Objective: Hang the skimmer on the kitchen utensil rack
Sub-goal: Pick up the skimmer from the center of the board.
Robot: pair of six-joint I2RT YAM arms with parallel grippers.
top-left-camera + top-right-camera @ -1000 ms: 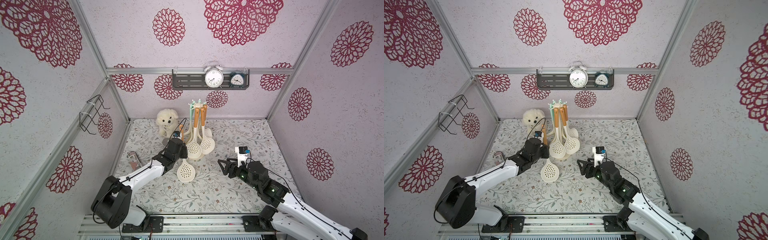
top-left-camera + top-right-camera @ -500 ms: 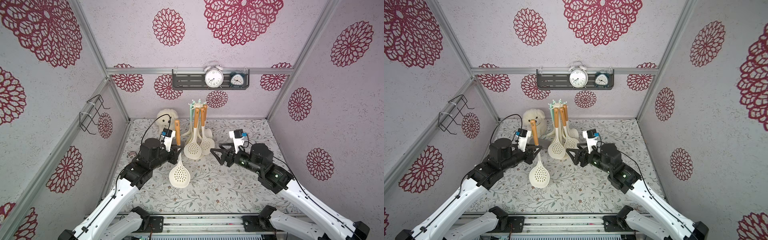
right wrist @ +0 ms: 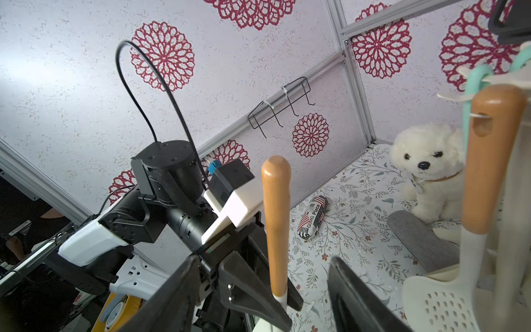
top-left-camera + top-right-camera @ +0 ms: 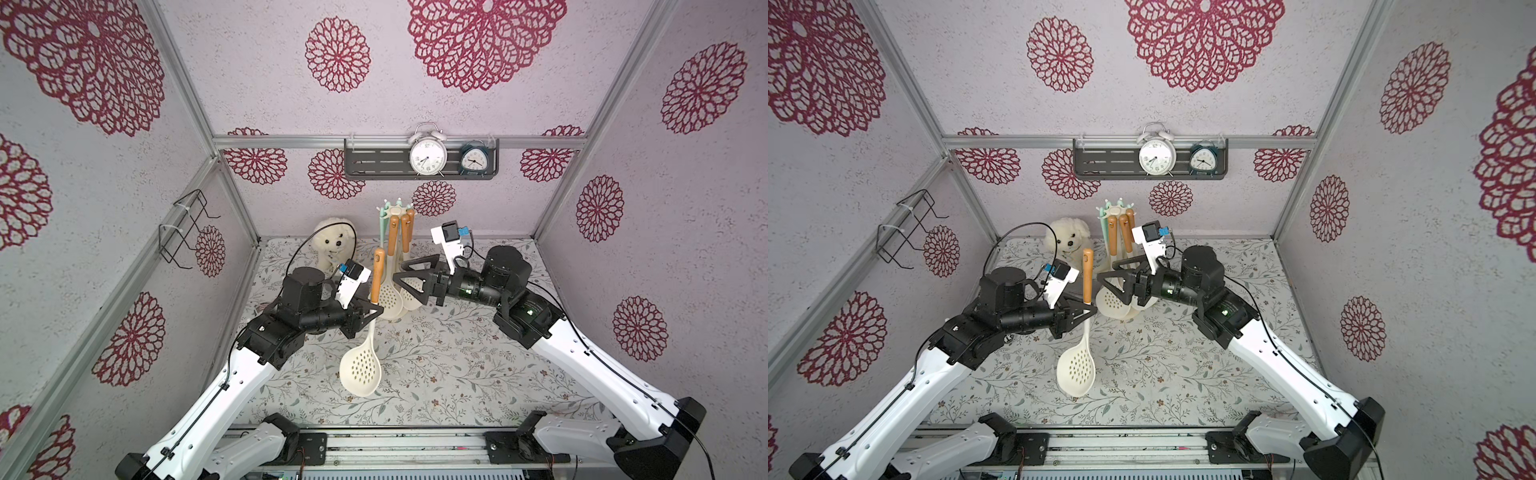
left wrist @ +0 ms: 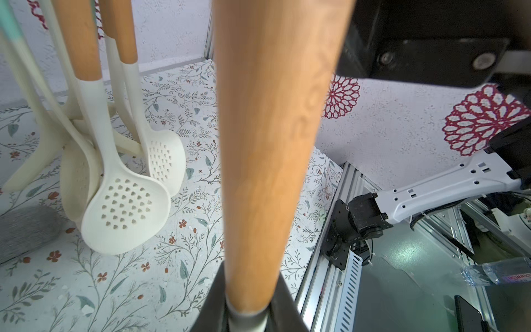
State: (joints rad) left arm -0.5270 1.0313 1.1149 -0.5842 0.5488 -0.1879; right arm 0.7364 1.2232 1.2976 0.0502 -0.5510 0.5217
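the skimmer (image 4: 360, 369) is gripped by the left claw (image 4: 375, 312); at its 2 o'clock the right claw (image 4: 400, 271) is held open, before the kitchen utensil rack (image 4: 394, 212) crowded with hung utensils (image 4: 390, 296).

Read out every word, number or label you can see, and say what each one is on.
"GURG Place", as best it reads: on the striped packet.
Numerals on the white clock: too small to read.
Numerals on the dark clock: too small to read.
Red print on the bottle: blurred, unreadable.
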